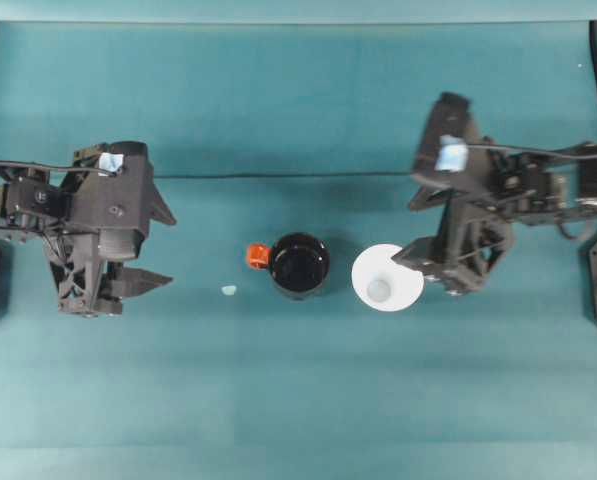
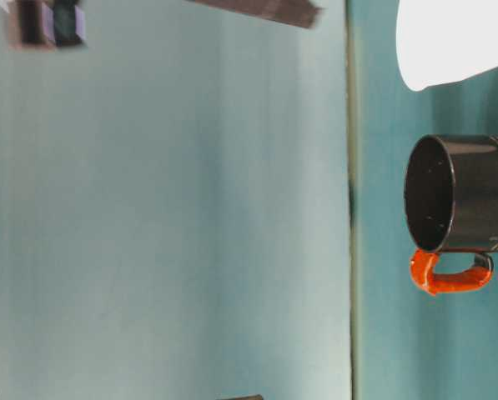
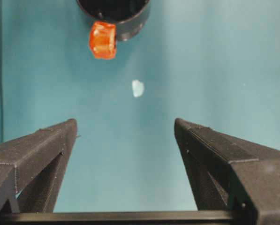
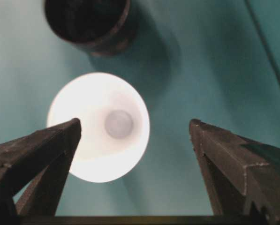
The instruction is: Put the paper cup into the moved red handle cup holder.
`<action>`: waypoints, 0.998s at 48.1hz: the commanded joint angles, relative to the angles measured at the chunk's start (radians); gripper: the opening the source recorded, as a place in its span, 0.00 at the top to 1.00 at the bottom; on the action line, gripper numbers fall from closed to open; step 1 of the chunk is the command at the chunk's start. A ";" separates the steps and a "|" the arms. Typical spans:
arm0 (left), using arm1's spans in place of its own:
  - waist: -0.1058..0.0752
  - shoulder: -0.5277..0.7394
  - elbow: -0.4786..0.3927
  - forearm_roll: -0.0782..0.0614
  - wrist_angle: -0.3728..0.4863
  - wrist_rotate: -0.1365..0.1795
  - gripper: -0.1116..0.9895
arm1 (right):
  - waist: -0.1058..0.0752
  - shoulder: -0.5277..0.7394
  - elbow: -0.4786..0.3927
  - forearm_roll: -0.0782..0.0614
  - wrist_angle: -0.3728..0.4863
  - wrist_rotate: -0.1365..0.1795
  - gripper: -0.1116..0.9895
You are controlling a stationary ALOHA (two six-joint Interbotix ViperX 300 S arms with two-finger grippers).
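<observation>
Right gripper (image 4: pixel 135 129): jaws spread wide, nothing between them, nothing held. In the right wrist view one finger (image 4: pixel 46 150) overlaps the rim of the paper cup (image 4: pixel 98 126); whether it touches the rim or hangs above it I cannot tell. The other finger stands well off to the side over bare cloth.

Paper cup (image 1: pixel 387 278): upright, mouth up, its axis vertical, greyish base visible down inside. It stands near mid-table, just left of the right gripper (image 1: pixel 425 262) in the overhead view. The cup sits off-centre in the opening, toward one finger, so my reading is the gripper needs a sideways shift before the jaws can straddle the rim.

Red handle cup holder (image 1: pixel 299 265): also upright, mouth open and empty, just left of the cup, a narrow gap of cloth between them. Orange-red handle (image 1: pixel 257 256) points left, away from the cup, so it does not obstruct a carry in from the right. Judged a short hop: lift, move left, lower.

Right arm is plainly nearer the cup. Left gripper (image 1: pixel 148 250) hangs well to the left, jaws also wide and empty, its wrist view looking toward the handle (image 3: pixel 102 40) with a tiny pale scrap (image 3: pixel 138 87) on the cloth between.

Open room: teal table (image 1: pixel 298 400) bare near and far of both vessels; table edges well away.
</observation>
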 commanded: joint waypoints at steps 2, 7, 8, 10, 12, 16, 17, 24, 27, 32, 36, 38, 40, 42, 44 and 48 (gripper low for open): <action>-0.002 -0.012 -0.011 0.002 -0.005 -0.002 0.06 | -0.011 0.101 -0.038 0.003 0.021 0.026 0.18; -0.002 -0.011 -0.012 0.002 -0.005 -0.002 0.06 | -0.014 0.126 -0.043 0.003 0.028 0.037 0.18; -0.002 -0.011 -0.011 0.000 -0.005 -0.002 0.06 | -0.014 0.130 -0.043 0.003 0.028 0.038 0.18; -0.002 -0.011 -0.011 0.000 -0.005 -0.002 0.06 | -0.014 0.137 -0.046 0.003 0.029 0.041 0.18; -0.002 -0.012 -0.011 0.002 -0.005 -0.002 0.06 | -0.014 0.141 -0.044 0.005 0.029 0.043 0.18; -0.002 -0.011 -0.011 0.002 -0.005 -0.002 0.06 | -0.015 0.152 -0.041 0.003 0.029 0.046 0.18; -0.002 -0.011 -0.011 0.000 -0.005 -0.002 0.06 | -0.017 0.155 -0.040 0.003 0.031 0.046 0.18; -0.002 -0.008 -0.011 0.002 -0.005 -0.002 0.06 | -0.017 0.190 -0.040 0.003 0.028 0.044 0.18; -0.002 -0.008 -0.011 0.002 -0.005 -0.003 0.06 | -0.017 0.206 -0.041 0.003 0.026 0.043 0.18; -0.002 -0.006 -0.012 0.002 -0.005 -0.003 0.06 | -0.017 0.227 -0.043 0.003 0.026 0.043 0.18; -0.002 -0.006 -0.011 0.002 -0.005 -0.003 0.06 | -0.017 0.242 -0.044 0.005 0.025 0.043 0.18; -0.002 -0.006 -0.011 0.002 -0.005 -0.003 0.06 | -0.017 0.252 -0.043 0.003 0.025 0.043 0.18; -0.002 -0.006 -0.009 0.002 -0.005 -0.003 0.06 | -0.017 0.256 -0.043 0.005 0.025 0.043 0.18; -0.002 -0.005 -0.009 0.002 -0.005 -0.003 0.06 | -0.017 0.261 -0.043 0.003 0.025 0.041 0.18; -0.002 -0.005 -0.008 0.002 -0.005 -0.003 0.06 | -0.017 0.267 -0.043 0.005 0.025 0.041 0.18; -0.002 -0.003 -0.008 0.002 -0.005 -0.003 0.06 | -0.017 0.275 -0.046 0.005 0.023 0.041 0.18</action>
